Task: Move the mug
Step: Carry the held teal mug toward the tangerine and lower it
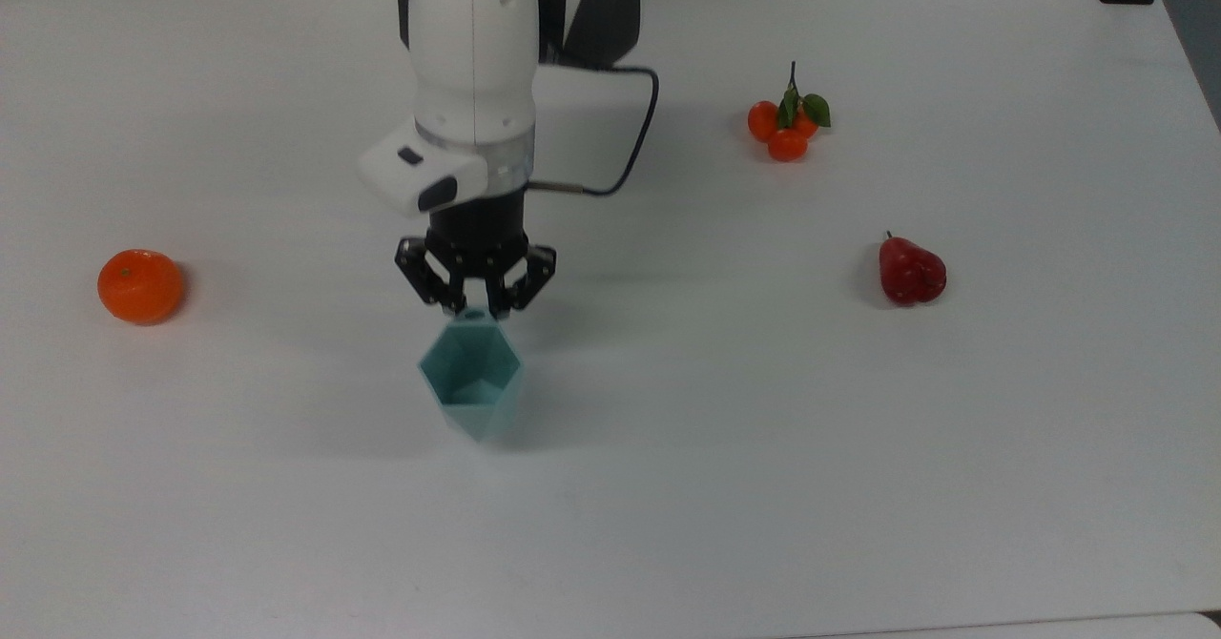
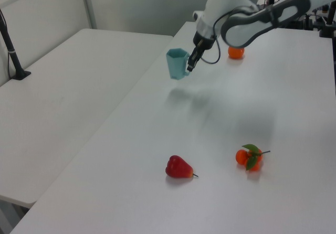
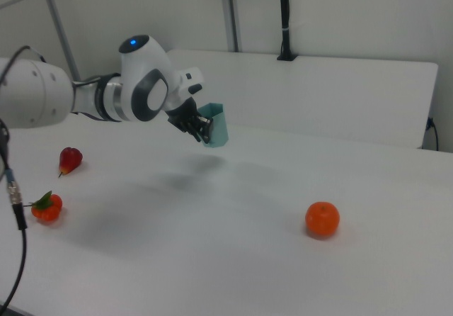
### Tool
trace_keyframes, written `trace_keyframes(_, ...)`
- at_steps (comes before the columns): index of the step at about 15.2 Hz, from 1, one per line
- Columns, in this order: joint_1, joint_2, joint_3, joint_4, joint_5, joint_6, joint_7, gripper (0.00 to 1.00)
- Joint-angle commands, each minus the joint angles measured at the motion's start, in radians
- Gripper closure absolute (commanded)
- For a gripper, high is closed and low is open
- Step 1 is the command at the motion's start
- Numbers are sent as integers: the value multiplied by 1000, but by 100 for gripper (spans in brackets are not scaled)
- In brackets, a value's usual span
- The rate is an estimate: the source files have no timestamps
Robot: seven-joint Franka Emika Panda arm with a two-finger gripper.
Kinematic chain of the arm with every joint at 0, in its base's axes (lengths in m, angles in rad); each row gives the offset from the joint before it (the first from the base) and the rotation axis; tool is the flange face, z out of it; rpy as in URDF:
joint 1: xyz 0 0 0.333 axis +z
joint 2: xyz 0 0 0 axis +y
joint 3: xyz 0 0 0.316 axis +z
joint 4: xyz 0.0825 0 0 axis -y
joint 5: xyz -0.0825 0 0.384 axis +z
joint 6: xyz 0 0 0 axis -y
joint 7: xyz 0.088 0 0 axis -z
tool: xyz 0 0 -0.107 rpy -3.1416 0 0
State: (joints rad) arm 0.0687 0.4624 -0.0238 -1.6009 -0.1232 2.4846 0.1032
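**Desk:** What did the arm have hold of?

**Photographer:** The gripper [image 1: 474, 307] was pinched on the small tab handle of the mug [image 1: 472, 380], a pale teal faceted cup with a hexagonal rim. The mug hung in the air, clear of the white table [image 1: 954, 448]. In the left view its soft shadow lay on the tabletop below it, with a gap between cup [image 2: 177, 64] and surface.

**Desk:** Was the cup level?

**Photographer:** Roughly upright, tipped slightly. In the right view the mug [image 3: 214, 125] sat at the end of the gripper [image 3: 201, 127], open mouth up, with the white wrist reaching in from the right view's left.

**Desk:** What else was on the table?

**Photographer:** An orange [image 1: 139, 285] sat well apart at the top view's left. A red pear-shaped fruit [image 1: 911, 272] lay far off at the top view's right, and a cluster of small tangerines with green leaves [image 1: 788, 126] lay beyond it, toward the back edge. Nothing touched the mug but the gripper.

**Desk:** And where was the mug against all that?

**Photographer:** Near the middle of the table in the top view, between the orange and the red fruit, directly in front of the black fingers [image 1: 448, 294].
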Motion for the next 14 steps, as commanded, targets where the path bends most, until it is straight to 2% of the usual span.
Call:
trace_keyframes(1,3,-266,-5,-276,-20,-49,33,100)
trace_keyframes(5,3,-465,-4,-517,-18,-49,33,99)
trace_keyframes(7,5,-533,-4,-600,-18,-49,33,98)
trace_keyframes(12,43,-622,-4,-784,-16,-41,70,98)
trace_keyframes(14,48,-622,-4,-798,-16,-38,70,98)
